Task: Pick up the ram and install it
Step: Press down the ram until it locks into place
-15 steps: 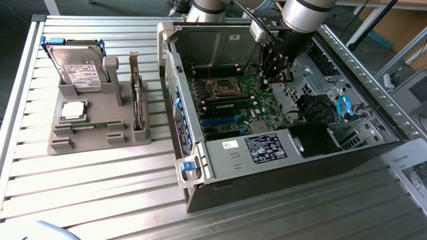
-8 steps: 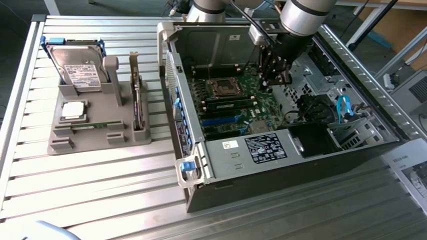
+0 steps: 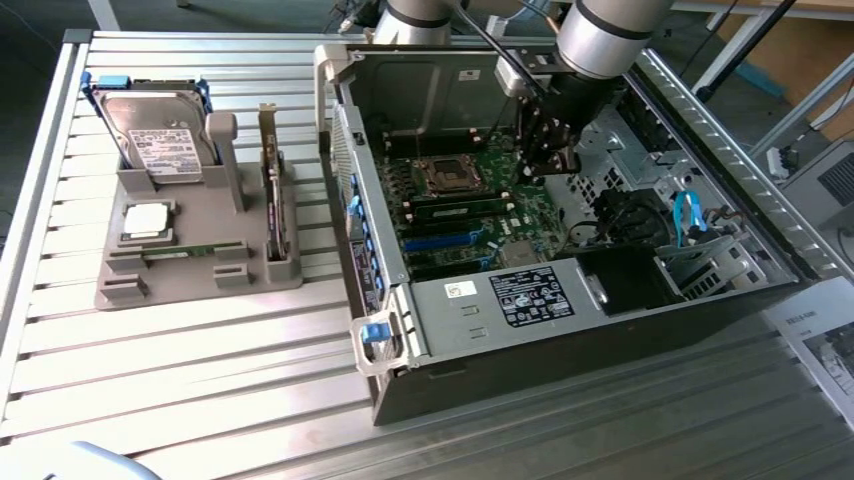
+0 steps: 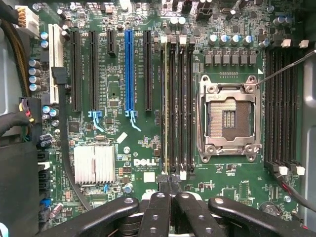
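Inside open computer case (image 3: 561,370), over motherboard (image 4: 123,148) near memory slots (image 4: 185,108) | gripper (image 3: 550,168) closed tight, holding nothing | ram (image 3: 180,252) lying flat in grey holder (image 3: 174,287), 9 o'clock from case, exterior view, well apart from gripper

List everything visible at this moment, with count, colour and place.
open black computer case: one, on slatted metal table
green motherboard: one, inside case
empty silver processor socket: one, on motherboard
blue expansion slot: one, on motherboard
grey plastic holder: one, on the table at the exterior view's left of the case
silver hard drive: one, upright in holder
square silver processor chip: one, flat in holder
thin green ram stick: one, lying in holder
dark expansion card: one, upright in holder
grey robot arm: one, above case
black tool: one, shut, over the motherboard's memory slots
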